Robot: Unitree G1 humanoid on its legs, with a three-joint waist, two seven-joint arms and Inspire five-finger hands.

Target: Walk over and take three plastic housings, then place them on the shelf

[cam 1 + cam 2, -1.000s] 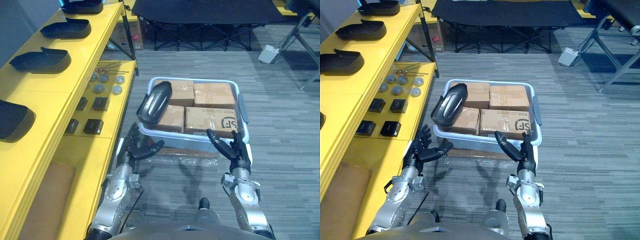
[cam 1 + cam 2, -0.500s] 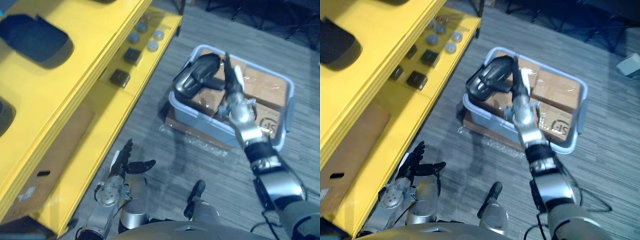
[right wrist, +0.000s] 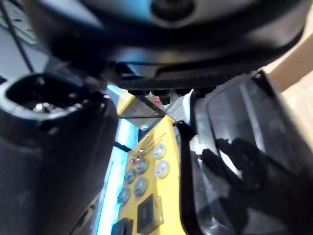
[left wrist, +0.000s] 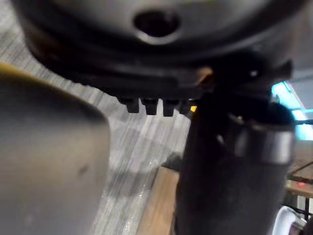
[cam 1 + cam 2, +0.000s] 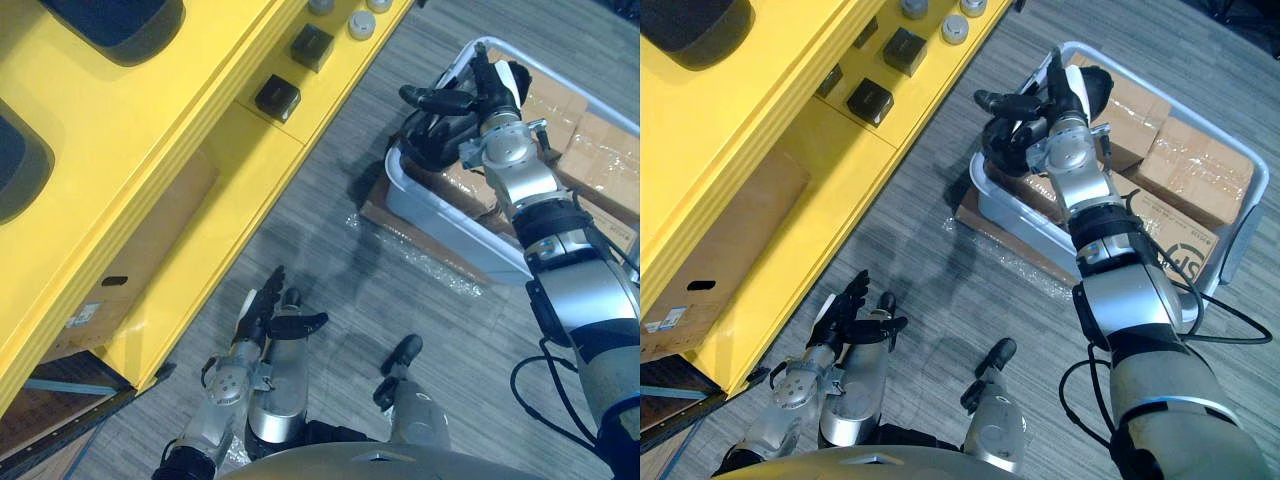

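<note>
Right hand (image 5: 478,100) – over glossy curved black housing (image 5: 418,150) | left hand (image 5: 262,318) – splayed

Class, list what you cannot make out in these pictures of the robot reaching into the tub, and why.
- Black plastic housing in the pale blue tub: mostly covered by the right hand in both eye views; grip unclear.
- Black housings on the yellow shelf: cut by the left eye view's top and left edges.
- Left wrist view: left hand's dark bulk blocks the scene.
</note>
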